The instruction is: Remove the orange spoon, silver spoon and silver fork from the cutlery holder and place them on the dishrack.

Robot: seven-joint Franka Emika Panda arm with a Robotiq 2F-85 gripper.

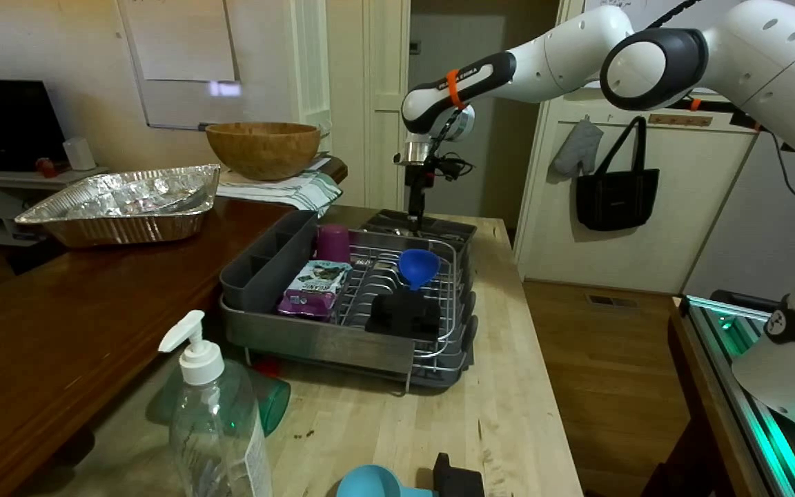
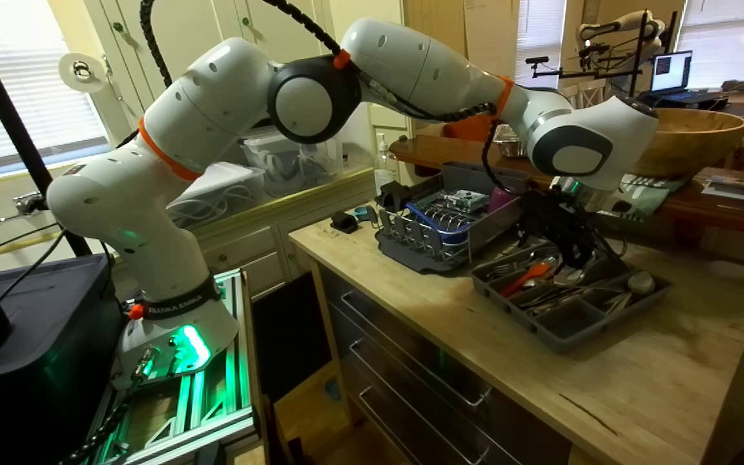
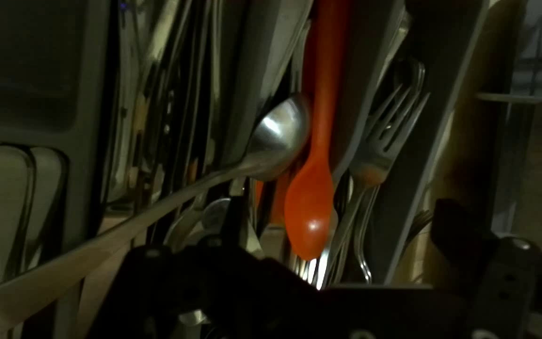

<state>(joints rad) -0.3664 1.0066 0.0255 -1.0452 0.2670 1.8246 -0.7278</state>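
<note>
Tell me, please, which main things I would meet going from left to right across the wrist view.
Rounded utensil ends at far left, bowl of a silver spoon (its handle slants back leftward), orange spoon, silver fork, right wall of the cutlery holder.

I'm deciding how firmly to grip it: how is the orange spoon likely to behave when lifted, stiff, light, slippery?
The orange spoon is probably light for its size, as it looks like plastic. Its handle runs straight, so it seems fairly stiff. The bright highlight on its rounded end suggests a smooth surface that may slip if pinched there.
</note>
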